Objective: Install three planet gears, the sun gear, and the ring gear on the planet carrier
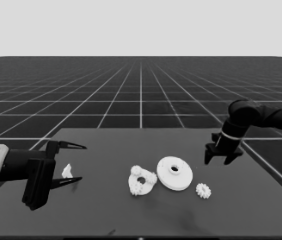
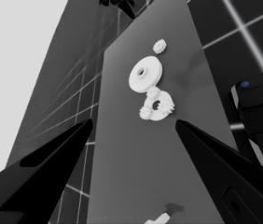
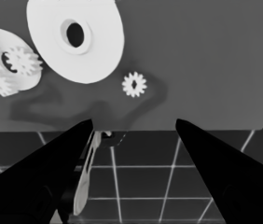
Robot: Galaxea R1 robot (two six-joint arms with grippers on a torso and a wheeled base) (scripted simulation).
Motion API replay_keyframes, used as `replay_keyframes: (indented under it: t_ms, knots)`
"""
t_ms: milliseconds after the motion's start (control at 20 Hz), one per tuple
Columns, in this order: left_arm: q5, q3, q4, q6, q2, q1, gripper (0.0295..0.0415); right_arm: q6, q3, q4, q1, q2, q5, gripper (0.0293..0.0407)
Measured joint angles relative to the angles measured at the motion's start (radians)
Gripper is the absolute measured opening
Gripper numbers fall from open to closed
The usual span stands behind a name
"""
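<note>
Open table lies below the right gripper (image 1: 223,161), fingers spread. Toward its left, the larger round part (image 1: 175,173) and a loose gear (image 1: 203,190) sit close together, narrowing the passage between them.

On the tabletop (image 1: 106,210), the smaller round part (image 1: 142,181) touches the larger round part (image 1: 174,173) on that part's left, gears (image 1: 137,170) on it; a loose gear (image 1: 203,190) lies at the larger part's front right, a thin white piece (image 1: 67,171) far left.

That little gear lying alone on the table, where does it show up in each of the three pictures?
Head view: the lone gear lies just right of the larger round part.
Left wrist view: lone gear, beside that same part.
Right wrist view: lone gear, next to it.
Shared landmark: the larger round part.
</note>
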Motion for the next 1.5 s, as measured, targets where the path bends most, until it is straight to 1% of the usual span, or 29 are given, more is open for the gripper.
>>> replay_keyframes:
  t_ms: [50, 100, 150, 200, 250, 300, 400, 550, 650, 700, 1050, 1100, 1150, 1200, 1250, 1300, 1400, 1500]
  knots:
    - [0.000, 0.000, 0.000, 0.000, 0.000, 0.000, 0.0385, -0.003, -0.001, 0.000, 0.000, -0.002, 0.000, 0.0385]
    - [0.000, 0.000, 0.000, 0.000, 0.000, 0.000, 0.0385, 0.000, 0.015, -0.175, -0.165, -0.010, 0.092, 0.0385]
    - [0.000, 0.000, 0.000, 0.000, 0.000, 0.000, 0.0385, -0.009, -0.017, -0.281, -0.304, 0.004, 0.148, 0.0385]
    - [0.000, 0.000, 0.000, 0.000, 0.000, 0.000, 0.0385, -0.023, -0.062, -0.337, -0.378, 0.025, 0.184, 0.0385]
    - [0.000, 0.000, 0.000, 0.000, 0.000, 0.000, 0.0385, -0.034, -0.096, -0.366, -0.418, 0.041, 0.206, 0.0385]
    - [0.000, 0.000, 0.000, 0.000, 0.000, 0.000, 0.0385, -0.041, -0.118, -0.381, -0.439, 0.052, 0.220, 0.0385]
    - [0.000, 0.000, 0.000, 0.000, 0.000, 0.000, 0.0385, -0.048, -0.141, -0.394, -0.457, 0.062, 0.234, 0.0385]
    - [0.000, 0.000, 0.000, 0.000, 0.000, 0.000, 0.0385, -0.051, -0.150, -0.400, -0.464, 0.066, 0.240, 0.0385]
    - [0.000, 0.000, 0.000, 0.000, 0.000, 0.000, 0.0385, -0.051, -0.152, -0.401, -0.465, 0.067, 0.240, 0.0314]
    - [0.000, 0.000, 0.000, 0.000, 0.000, 0.000, 0.0385, -0.051, -0.152, -0.401, -0.465, 0.067, 0.241, 0.0310]
    - [0.000, 0.000, 0.000, 0.000, 0.000, 0.000, 0.0385, -0.051, -0.153, -0.401, -0.465, 0.067, 0.241, 0.0310]
    - [0.000, 0.000, 0.000, 0.000, 0.000, 0.000, 0.0385, -0.007, -0.008, -0.270, -0.330, 0.002, 0.130, 0.0310]
    - [0.000, 0.000, 0.000, 0.000, 0.000, 0.000, 0.0385, 0.007, 0.034, -0.163, -0.192, -0.019, 0.074, 0.0310]
    - [0.000, 0.000, 0.000, 0.000, 0.000, 0.000, 0.0385, 0.006, 0.034, -0.094, -0.109, -0.019, 0.044, 0.0310]
    - [0.000, 0.000, 0.000, 0.000, 0.000, 0.000, 0.0385, 0.002, 0.024, -0.054, -0.061, -0.015, 0.026, 0.0310]
    - [0.000, 0.000, 0.000, 0.000, 0.000, 0.000, 0.0385, -0.001, 0.015, -0.032, -0.034, -0.011, 0.015, 0.0310]
    - [0.000, 0.000, 0.000, 0.000, 0.000, 0.000, 0.0385, -0.005, 0.004, -0.011, -0.011, -0.007, 0.005, 0.0310]
    - [0.000, 0.000, 0.000, 0.000, 0.000, 0.000, 0.0385, -0.006, 0.000, -0.004, -0.003, -0.005, 0.001, 0.0310]
